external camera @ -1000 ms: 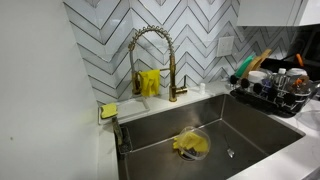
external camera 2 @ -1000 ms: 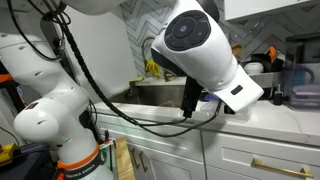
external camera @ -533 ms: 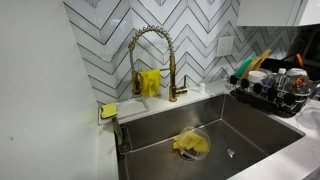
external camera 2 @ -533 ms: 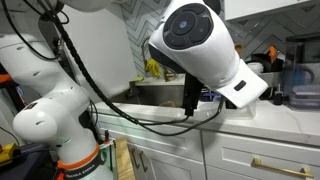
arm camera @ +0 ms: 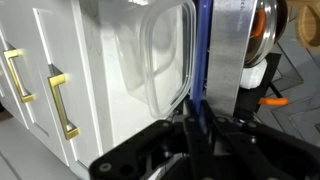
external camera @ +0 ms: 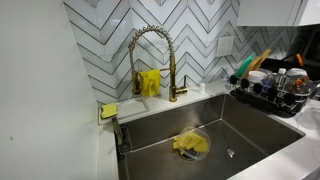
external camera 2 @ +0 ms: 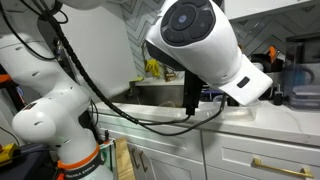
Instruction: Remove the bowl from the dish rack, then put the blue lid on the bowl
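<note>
In the wrist view my gripper (arm camera: 194, 116) is shut on the blue lid (arm camera: 201, 50), which I see edge-on as a thin upright blue strip between the fingers. A clear, rounded-square bowl (arm camera: 165, 55) stands on the white counter (arm camera: 110, 70) just left of the lid. The black wire dish rack (external camera: 274, 96), crowded with green, orange and metal kitchenware, stands right of the sink; it also shows behind the arm in an exterior view (external camera 2: 285, 68). There the big white wrist (external camera 2: 205, 45) hides the gripper.
A steel sink (external camera: 205, 130) holds a yellow cloth (external camera: 190, 144), below a gold faucet (external camera: 150, 60). White cabinet doors with gold handles (arm camera: 58, 105) lie under the counter edge. A grey metal surface (arm camera: 228, 50) stands right of the lid.
In the exterior view with the arm, the wrist has risen a little. The sink scene has not changed.
</note>
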Available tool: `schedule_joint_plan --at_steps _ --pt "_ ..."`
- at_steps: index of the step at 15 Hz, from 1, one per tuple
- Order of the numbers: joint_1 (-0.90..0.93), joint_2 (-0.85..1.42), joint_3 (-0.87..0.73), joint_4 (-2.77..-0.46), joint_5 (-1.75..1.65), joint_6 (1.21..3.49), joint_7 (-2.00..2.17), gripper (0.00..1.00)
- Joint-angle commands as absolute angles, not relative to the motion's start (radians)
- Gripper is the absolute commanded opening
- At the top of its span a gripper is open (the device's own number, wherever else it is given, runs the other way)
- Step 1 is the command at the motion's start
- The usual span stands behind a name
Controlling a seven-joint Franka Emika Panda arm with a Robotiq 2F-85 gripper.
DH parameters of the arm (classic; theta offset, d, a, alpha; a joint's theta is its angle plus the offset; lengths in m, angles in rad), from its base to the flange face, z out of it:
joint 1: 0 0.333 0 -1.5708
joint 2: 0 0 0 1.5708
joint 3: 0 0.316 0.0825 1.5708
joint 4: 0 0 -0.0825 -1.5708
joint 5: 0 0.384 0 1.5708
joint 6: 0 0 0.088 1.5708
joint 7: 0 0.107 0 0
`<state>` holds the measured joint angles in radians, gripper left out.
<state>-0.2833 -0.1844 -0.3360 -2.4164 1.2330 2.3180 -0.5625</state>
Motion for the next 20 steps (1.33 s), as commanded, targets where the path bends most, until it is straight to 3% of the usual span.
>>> schedule_joint_plan --at_steps 1,3,4,6,7,20 --pt "-0.298 -0.199 -0.353 -2.408 1.244 2.255 -0.638 0.02" --pt "-0.296 -0.189 -0.337 -2.403 1.232 2.284 -0.604 0.02" --pt "-0.296 -0.189 -0.338 -2.401 1.232 2.282 -0.606 0.09" --pt "-0.296 -0.188 -0.336 -2.400 1.232 2.283 -0.606 0.09" --pt "-0.295 -0.188 -0.335 -2.400 1.232 2.283 -0.606 0.02" --pt "-0.345 -0.060 -0.402 -2.288 1.257 2.029 -0.901 0.02"
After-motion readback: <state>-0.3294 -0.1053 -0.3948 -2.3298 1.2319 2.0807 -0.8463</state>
